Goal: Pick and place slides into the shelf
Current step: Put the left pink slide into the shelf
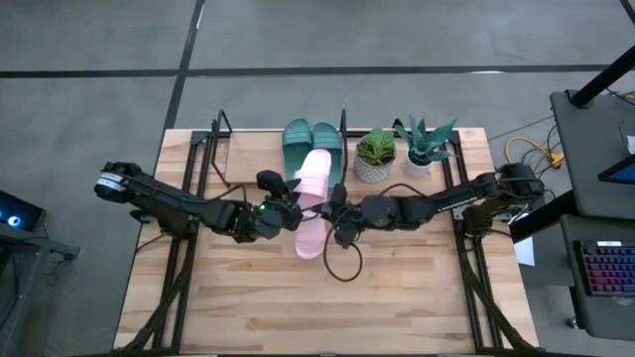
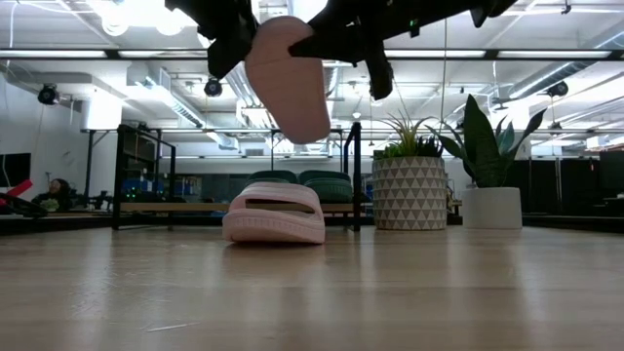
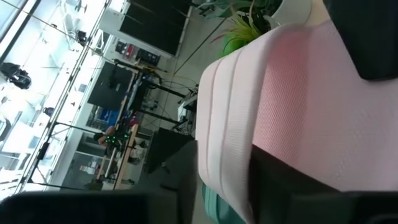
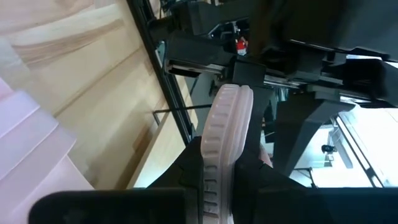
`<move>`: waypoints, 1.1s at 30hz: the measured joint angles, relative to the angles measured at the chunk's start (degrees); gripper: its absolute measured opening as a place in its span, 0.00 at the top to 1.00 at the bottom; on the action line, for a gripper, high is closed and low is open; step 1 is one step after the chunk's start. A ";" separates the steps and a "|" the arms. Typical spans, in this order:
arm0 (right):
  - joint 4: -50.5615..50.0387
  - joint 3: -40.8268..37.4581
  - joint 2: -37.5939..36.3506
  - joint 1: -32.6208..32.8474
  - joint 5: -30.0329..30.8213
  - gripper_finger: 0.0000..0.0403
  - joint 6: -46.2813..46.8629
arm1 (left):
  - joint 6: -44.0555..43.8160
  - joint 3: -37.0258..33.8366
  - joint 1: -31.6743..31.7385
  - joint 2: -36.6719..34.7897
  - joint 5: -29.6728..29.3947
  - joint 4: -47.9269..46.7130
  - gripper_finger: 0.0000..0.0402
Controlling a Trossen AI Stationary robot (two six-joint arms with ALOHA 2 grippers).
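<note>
Overhead, both the left hand (image 1: pixel 288 210) and right hand (image 1: pixel 332 208) clamp one raised pink slide (image 2: pixel 289 78). Its mate (image 2: pixel 274 213) lies on the surface (image 2: pixel 312 292).

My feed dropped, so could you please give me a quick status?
Both grippers, left and right, on raised pink slide. Other pink slide on table. Green pair shelved.

The near half of the table (image 1: pixel 248 307) in the lower part of the high view is being left bare. The middle is being blocked by a pink slide (image 1: pixel 311 239) on the wood, with another pink slide (image 1: pixel 314 177) being held above it. The shelf (image 1: pixel 248 154) at upper centre is being half filled by two green slides (image 1: pixel 312 145); its left part is being left free. Two plants (image 1: pixel 402 151) are crowding its right side.
</note>
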 joint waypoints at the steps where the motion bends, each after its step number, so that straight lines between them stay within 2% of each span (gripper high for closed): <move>1: 0.01 0.00 0.00 0.00 -0.46 0.92 -0.01 | 0.09 0.00 0.06 0.00 0.04 -0.02 0.78; 8: 0.33 0.09 0.00 0.02 -1.37 0.92 -0.15 | 3.06 0.00 0.20 0.03 0.29 -0.29 0.98; 11: 0.39 0.09 0.00 0.02 -0.51 0.91 0.71 | 5.40 0.00 0.26 0.02 0.19 -0.31 0.99; 14: 0.59 0.17 0.00 0.03 2.96 0.82 4.39 | 7.38 -0.01 0.38 0.00 -0.41 -0.39 1.00; 18: 0.70 0.20 -0.18 0.24 8.36 0.69 9.22 | 11.23 -0.16 0.63 -0.16 -7.54 -1.42 1.00; 22: 0.33 0.20 -0.20 0.06 10.59 0.61 10.82 | 15.45 -0.86 0.72 -0.28 -12.97 -1.03 1.00; 27: -0.15 0.03 -0.68 0.07 15.60 0.59 13.19 | 15.00 -3.59 1.36 -1.64 -14.73 -3.22 1.00; 33: -3.52 -2.24 -5.32 -0.02 14.95 0.62 18.54 | 11.65 -10.49 2.20 -9.28 -14.37 -3.93 1.00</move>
